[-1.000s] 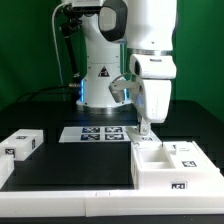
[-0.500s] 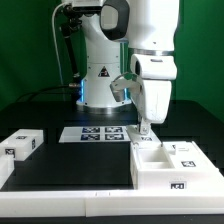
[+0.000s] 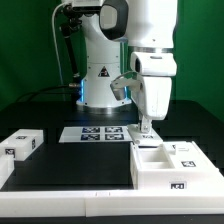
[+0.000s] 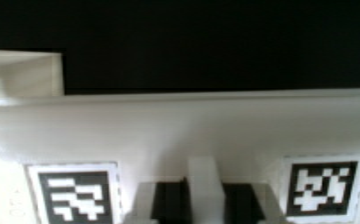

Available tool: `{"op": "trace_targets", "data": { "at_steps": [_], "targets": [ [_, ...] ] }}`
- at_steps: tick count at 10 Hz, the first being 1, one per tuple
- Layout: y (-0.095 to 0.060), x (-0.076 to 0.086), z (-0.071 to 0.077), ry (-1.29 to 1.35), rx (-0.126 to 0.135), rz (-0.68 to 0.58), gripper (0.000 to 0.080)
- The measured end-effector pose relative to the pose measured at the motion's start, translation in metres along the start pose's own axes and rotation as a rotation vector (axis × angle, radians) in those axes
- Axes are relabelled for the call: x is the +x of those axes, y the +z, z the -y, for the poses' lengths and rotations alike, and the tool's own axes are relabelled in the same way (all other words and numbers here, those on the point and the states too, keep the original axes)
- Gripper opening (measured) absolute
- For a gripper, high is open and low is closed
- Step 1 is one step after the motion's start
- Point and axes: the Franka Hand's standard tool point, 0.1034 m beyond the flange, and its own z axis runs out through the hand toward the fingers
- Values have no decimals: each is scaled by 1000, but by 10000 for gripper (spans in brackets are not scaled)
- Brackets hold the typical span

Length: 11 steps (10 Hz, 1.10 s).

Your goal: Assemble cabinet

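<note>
On the exterior view's left, one drawer block [image 3: 22, 143] lies alone on the black desk [image 3: 60, 168], close by the white frame at the left edge. Carrying it across means passing the marker board [image 3: 100, 133] at the centre. A low, dragged path could catch on that board's edge and twist the block in the grip.

Further right, the hand [image 3: 146, 129] holds a loose white panel by its handle at the rear end of the cabinet [image 3: 172, 172], which sits open side up on the exterior view's right of the desk. The lower part of the wrist view is filled by that white panel and two tags, very close and blurred. The fingers are clamped on the panel's handle.

The main risk is here. A descent slightly off line would put the panel's edge on the rim and shove or tilt the box. A shallow pinch on the thin handle could let the panel pivot or slip.
</note>
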Motion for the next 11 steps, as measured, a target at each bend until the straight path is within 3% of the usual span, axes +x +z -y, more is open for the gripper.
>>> {"op": "trace_targets", "data": {
  "at_steps": [11],
  "targets": [
    [3,-4,-1,6,22,13,69]
  ]
}}
